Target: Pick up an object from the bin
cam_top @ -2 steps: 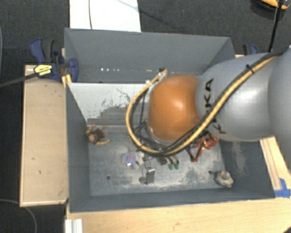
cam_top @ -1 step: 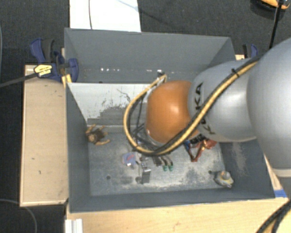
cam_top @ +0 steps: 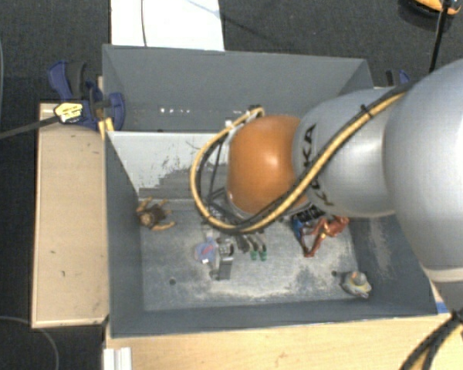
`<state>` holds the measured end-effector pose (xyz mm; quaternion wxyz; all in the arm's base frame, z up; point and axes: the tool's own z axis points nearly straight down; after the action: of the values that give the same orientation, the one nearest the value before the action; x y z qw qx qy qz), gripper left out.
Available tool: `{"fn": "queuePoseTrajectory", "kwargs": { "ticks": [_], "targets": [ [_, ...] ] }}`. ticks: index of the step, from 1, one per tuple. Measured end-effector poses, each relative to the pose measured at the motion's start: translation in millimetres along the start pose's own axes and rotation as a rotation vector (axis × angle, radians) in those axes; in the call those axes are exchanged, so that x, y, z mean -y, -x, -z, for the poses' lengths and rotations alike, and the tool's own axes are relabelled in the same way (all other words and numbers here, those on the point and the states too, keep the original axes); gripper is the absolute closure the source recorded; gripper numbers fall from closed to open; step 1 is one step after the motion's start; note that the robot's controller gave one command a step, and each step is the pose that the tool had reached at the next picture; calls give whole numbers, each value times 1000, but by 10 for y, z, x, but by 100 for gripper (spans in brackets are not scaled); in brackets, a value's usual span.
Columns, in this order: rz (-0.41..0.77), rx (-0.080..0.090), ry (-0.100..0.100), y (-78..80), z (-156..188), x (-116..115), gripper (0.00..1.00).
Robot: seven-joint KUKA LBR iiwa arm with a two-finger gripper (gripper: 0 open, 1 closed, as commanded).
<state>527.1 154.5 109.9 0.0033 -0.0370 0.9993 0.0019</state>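
My gripper (cam_top: pixel 224 264) hangs low over the middle of the bin floor, just under the orange dome on the wrist. A small pale blue and purple thing (cam_top: pixel 207 251) lies right against its left side; whether it is gripped cannot be made out. Just to the right lies a small dark item with green tips (cam_top: pixel 255 251).
A brown lumpy thing (cam_top: pixel 155 216) rests near the left wall. An orange and blue tool-like thing (cam_top: pixel 318 230) lies to the right, partly under the arm. A small tan and grey piece (cam_top: pixel 356 284) sits by the front right corner. The arm covers the bin's back right.
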Motion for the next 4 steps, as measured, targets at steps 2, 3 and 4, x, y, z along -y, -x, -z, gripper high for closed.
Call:
{"fn": "queuePoseTrajectory", "kwargs": {
  "ticks": [2,3,4],
  "targets": [
    [307,10,-1,309,106,257,0],
    [101,3,2,293,-323,297,100],
    [99,3,2,294,-322,298,100]
  ]
}}
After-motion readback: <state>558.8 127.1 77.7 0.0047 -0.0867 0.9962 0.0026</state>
